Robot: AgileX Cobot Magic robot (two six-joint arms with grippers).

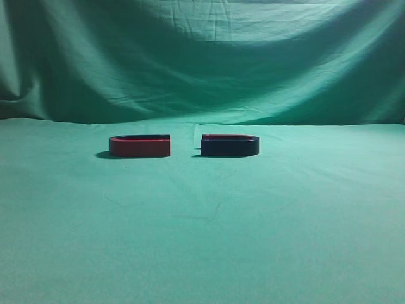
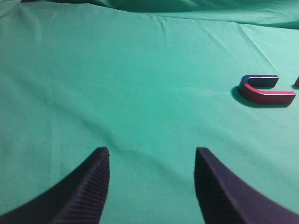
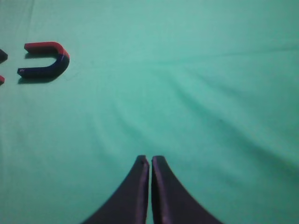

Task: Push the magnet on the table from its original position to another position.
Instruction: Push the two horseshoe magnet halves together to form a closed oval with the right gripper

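Two red-and-blue horseshoe magnets lie on the green cloth, open ends facing each other with a small gap between them. The left magnet (image 1: 140,146) shows its red side and also appears in the left wrist view (image 2: 266,89). The right magnet (image 1: 230,145) shows its dark blue side and also appears in the right wrist view (image 3: 46,60). My left gripper (image 2: 152,156) is open and empty, well short of the left magnet. My right gripper (image 3: 150,161) is shut and empty, well short of the right magnet. Neither gripper shows in the exterior view.
The green cloth (image 1: 202,234) covers the table and rises as a backdrop (image 1: 202,57) behind the magnets. It has low wrinkles near both grippers. The tips of the left magnet show at the left edge of the right wrist view (image 3: 2,56).
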